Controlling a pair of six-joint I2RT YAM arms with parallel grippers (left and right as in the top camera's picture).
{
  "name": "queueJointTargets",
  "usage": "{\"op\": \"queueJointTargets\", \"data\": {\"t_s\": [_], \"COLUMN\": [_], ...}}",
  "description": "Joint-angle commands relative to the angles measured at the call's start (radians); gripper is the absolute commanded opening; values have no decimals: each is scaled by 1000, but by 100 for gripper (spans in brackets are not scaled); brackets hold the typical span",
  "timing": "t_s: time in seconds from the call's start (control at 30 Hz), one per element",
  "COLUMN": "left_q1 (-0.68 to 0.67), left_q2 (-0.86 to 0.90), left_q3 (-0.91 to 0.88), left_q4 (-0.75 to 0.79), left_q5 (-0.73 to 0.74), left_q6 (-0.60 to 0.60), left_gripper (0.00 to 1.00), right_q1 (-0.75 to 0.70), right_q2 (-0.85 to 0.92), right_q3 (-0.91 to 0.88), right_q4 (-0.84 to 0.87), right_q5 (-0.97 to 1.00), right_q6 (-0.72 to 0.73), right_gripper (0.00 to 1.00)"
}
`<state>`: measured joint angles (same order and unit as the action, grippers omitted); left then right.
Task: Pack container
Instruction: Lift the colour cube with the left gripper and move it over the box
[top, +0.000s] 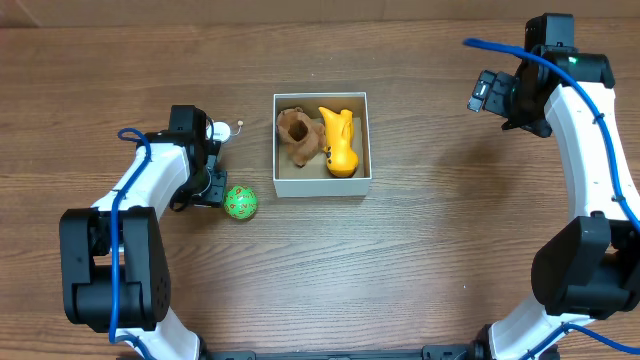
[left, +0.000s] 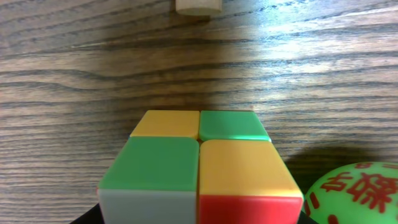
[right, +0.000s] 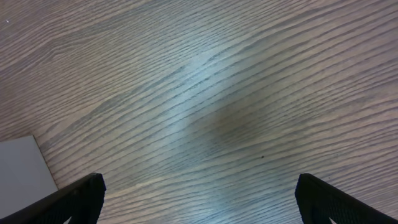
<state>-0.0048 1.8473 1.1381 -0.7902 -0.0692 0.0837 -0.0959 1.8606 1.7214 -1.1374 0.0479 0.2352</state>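
The container, a square white-walled box with a brown inside, sits mid-table and holds a brown plush toy and a yellow toy. My left gripper is left of the box, shut on a colour cube with green, yellow, white and red faces, low over the table. A green ball with red marks lies just right of that gripper and also shows in the left wrist view. My right gripper is open and empty over bare wood, right of the box.
A small white and beige piece lies on the table beyond the left gripper; its beige end shows in the left wrist view. A pale grey-white corner shows at the left edge of the right wrist view.
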Motion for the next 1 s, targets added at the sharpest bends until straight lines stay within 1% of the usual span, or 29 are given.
{"op": "queueJointTargets", "data": {"t_s": [0.0, 0.2, 0.4, 0.5, 0.57, 0.6, 0.7, 0.87, 0.97], "left_q1": [-1, -1, -3, -3, -3, -3, -3, -19, -50], "left_q2": [17, 17, 17, 17, 17, 17, 17, 17, 17], "left_q3": [36, 144, 360, 479, 555, 613, 690, 727, 727], "left_q4": [-15, -102, -264, -344, -399, -440, -490, -510, -510], "left_q5": [-66, -70, -59, 5, 72, 129, 232, 364, 385], "left_q6": [-2, -10, -49, -55, -63, -66, -106, -138, -156], "left_gripper": [49, 50, 50, 50, 50, 50, 50, 49, 48], "right_q1": [2, 2, 2, 2, 2, 2, 2, 2, 2], "right_q2": [-32, -32, -32, -32, -32, -32, -32, -32, -32], "right_q3": [21, 21, 21, 21, 21, 21, 21, 21, 21], "right_q4": [5, 5, 5, 5, 5, 5, 5, 5, 5], "right_q5": [-5, -5, -5, -5, -5, -5, -5, -5, -5], "right_q6": [5, 5, 5, 5, 5, 5, 5, 5, 5], "right_gripper": [100, 100, 100, 100, 100, 100, 100, 100, 100]}}
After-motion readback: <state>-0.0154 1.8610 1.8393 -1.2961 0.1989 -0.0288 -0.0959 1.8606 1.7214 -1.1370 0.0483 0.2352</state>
